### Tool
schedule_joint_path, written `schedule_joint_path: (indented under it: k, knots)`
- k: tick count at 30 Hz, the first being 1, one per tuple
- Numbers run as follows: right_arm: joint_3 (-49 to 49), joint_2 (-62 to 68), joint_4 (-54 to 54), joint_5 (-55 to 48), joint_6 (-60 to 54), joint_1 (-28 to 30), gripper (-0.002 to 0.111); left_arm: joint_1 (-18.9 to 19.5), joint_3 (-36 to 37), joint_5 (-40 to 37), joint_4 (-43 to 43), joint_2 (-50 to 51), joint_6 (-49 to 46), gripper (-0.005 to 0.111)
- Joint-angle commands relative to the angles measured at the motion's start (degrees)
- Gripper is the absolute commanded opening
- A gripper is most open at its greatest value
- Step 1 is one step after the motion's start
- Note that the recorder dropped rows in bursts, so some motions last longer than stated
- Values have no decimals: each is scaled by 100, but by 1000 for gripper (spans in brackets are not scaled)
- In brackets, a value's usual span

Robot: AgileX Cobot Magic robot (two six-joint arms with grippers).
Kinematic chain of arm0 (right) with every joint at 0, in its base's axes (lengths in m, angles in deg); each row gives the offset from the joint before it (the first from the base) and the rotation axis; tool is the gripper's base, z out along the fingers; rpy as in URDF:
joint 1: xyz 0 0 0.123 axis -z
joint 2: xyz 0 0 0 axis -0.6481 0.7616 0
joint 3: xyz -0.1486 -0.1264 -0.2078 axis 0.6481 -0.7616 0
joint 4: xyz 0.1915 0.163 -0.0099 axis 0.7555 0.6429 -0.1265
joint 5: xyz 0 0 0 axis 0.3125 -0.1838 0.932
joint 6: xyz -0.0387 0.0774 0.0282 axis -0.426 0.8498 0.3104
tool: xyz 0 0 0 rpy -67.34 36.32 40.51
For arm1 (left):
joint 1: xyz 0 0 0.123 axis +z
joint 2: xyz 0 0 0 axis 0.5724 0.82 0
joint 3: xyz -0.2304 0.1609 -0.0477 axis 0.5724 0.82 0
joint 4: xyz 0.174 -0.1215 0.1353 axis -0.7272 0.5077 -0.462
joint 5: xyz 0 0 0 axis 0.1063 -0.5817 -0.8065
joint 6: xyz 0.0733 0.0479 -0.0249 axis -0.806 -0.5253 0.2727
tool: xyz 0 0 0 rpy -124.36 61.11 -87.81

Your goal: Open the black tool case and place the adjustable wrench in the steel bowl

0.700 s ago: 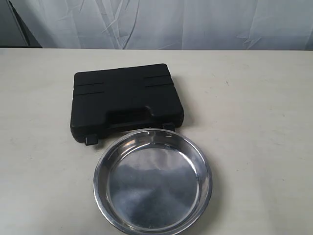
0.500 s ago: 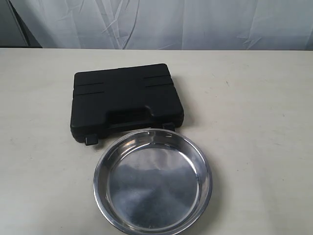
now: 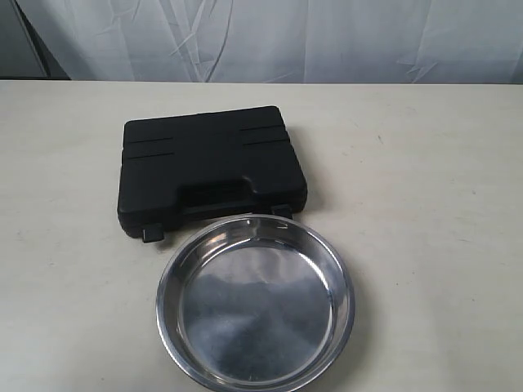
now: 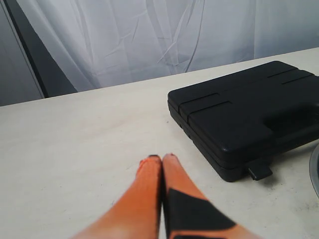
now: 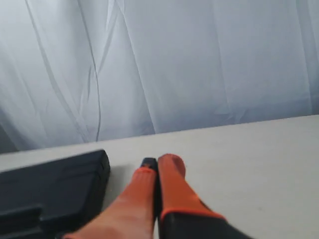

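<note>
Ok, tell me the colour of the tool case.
The tool case is plain black, clearest in the exterior view.

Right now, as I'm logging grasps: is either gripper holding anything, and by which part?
Nothing is held. The left gripper and the right gripper are both shut empty; the black tool case lies closed, untouched.

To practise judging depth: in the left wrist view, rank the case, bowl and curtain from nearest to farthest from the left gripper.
1. Case: on the table, just off the shut left gripper.
2. Bowl: at the right edge, only its rim showing.
3. Curtain: behind the table's far edge.
</note>
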Motion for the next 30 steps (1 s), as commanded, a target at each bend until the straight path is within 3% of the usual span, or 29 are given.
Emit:
schedule_joint_path:
  k: [1, 6, 8, 14, 19, 23, 26, 30]
  knots:
    - [-11, -34, 1016, 802, 17, -22, 0, -21, -12, 81, 7, 20, 20, 0]
    - [-11, -34, 3152, 1521, 325, -22, 0, -21, -12, 81, 7, 20, 20, 0]
    - [-11, -34, 3325, 1667, 625, -22, 0, -21, -12, 81, 7, 20, 20, 0]
    - [1065, 219, 868, 2675, 595, -22, 0, -21, -12, 81, 7, 20, 20, 0]
    - [2496, 2114, 80, 2535, 478, -19, 0, -21, -12, 81, 7, 20, 20, 0]
    - [4064, 4035, -929, 1205, 900, -138, 0, -21, -12, 81, 7, 20, 20, 0]
    - [5488, 5728, -1778, -757, 881, -712, 0, -21, -12, 81, 7, 20, 20, 0]
    - [7467, 7917, -1247, -3604, -1193, -1630, 0, -21, -12, 81, 7, 20, 20, 0]
